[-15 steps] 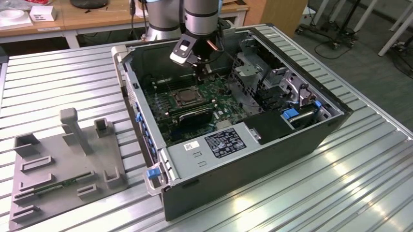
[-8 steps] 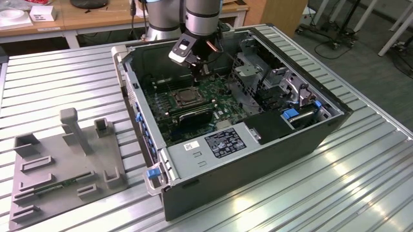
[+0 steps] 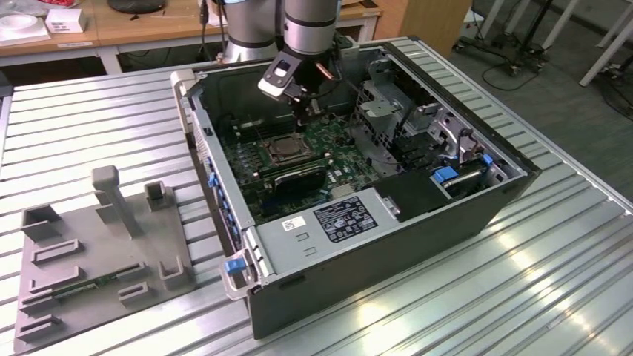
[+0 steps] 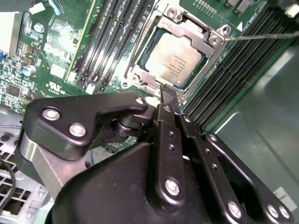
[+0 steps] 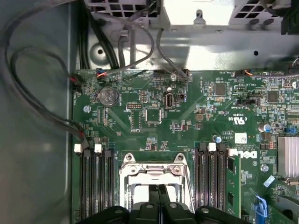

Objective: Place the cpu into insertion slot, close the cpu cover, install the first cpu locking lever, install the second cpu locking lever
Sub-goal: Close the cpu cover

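cpu [image 4: 175, 58]: small pale square chip. It lies flat inside the insertion slot [image 3: 280, 150] on the green circuit board [image 5: 187, 107], between two banks of long black memory slots [image 4: 112, 42]. The placement step is judged done.

cpu cover [image 4: 196, 29]: silvery frame plate. It lies down around the chip, whose face shows through the window in the second wrist view. It is judged lowered; whether it is pressed fully home cannot be told.

locking lever [image 4: 261, 35]: thin bright rod. It runs from one corner of the cover out across the memory slots on that side, standing apart from the frame's edge. It is judged not latched. The other lever cannot be made out with certainty, so both lever steps are counted as left to do.

pincer [image 4: 167, 97]: clenched, fingers side by side with nothing between them. In both wrist views the tips sit over one edge of the cover; whether they touch it cannot be told. In the exterior view it hangs inside the open computer case [image 3: 416, 252], above the board.

Surroundings: the case lies on its side on a ribbed metal bench [image 3: 554, 297]. A grey fixture block [image 3: 99, 245] stands on the bench at the exterior view's left, well apart from the case opening.
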Robot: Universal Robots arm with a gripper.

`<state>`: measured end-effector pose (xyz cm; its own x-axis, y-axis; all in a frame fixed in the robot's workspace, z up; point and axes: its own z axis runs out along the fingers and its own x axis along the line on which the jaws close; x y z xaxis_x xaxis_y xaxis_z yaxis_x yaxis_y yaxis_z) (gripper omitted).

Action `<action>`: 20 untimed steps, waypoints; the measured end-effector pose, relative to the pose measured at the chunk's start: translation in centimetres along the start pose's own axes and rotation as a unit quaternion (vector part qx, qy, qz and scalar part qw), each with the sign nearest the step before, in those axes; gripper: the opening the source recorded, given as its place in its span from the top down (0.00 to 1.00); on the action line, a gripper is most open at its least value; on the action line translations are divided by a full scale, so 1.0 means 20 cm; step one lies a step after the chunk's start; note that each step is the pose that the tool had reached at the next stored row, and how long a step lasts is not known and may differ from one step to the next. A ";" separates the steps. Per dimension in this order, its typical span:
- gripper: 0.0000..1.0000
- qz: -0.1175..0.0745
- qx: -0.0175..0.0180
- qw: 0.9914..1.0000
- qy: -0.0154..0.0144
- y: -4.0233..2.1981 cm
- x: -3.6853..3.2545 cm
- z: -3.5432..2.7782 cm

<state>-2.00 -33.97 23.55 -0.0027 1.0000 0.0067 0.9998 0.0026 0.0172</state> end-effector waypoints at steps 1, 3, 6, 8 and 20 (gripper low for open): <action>0.89 -0.008 0.000 1.000 0.000 0.000 0.000 0.000; 0.89 -0.026 0.000 1.000 0.000 0.000 0.000 0.000; 0.89 -0.053 0.000 0.999 0.001 0.000 0.000 0.001; 0.89 -0.072 0.000 0.997 0.001 0.000 0.000 0.001; 0.89 -0.155 0.001 0.988 0.002 -0.001 0.000 0.001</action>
<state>-2.01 -33.97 23.52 -0.3090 0.9510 0.0062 0.9510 0.3089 0.0171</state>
